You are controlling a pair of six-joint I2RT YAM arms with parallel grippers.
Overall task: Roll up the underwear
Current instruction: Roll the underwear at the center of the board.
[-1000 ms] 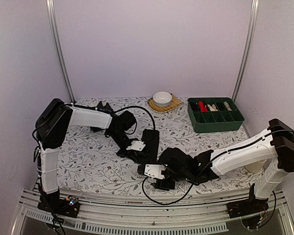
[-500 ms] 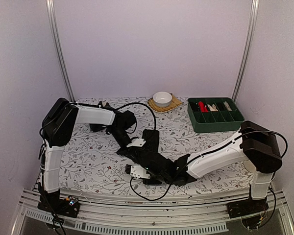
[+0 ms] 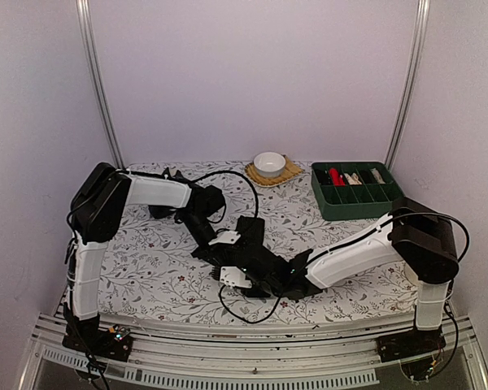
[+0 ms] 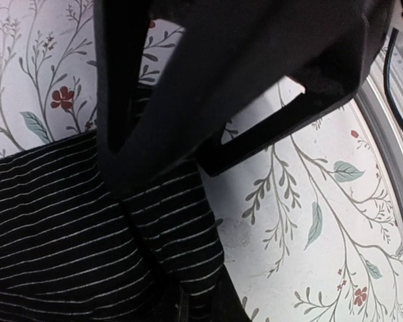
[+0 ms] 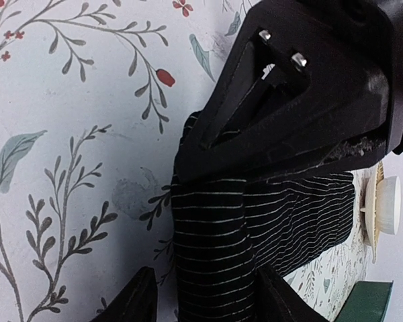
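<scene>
The underwear (image 3: 250,231) is a black cloth with thin pale stripes, lying mid-table with its near end rolled up. My left gripper (image 3: 220,253) is shut on that near end; in the left wrist view the striped cloth (image 4: 67,221) runs down into the pinched left gripper (image 4: 198,310) at the bottom edge. My right gripper (image 3: 226,266) has reached in from the right. In the right wrist view the right gripper (image 5: 211,298) is open and straddles the rolled end (image 5: 215,248), with a gap on the left side. The left gripper's black body (image 5: 309,87) sits on top of the cloth.
A white bowl (image 3: 269,162) on a woven mat (image 3: 286,173) stands at the back. A green compartment tray (image 3: 358,191) with small items sits back right. Another dark cloth lump (image 3: 172,175) lies behind the left arm. A black cable (image 3: 252,313) loops near the front edge.
The right arm has moved a short way to the rolled end of the underwear, and its jaws have narrowed around it. The left arm has stayed put.
</scene>
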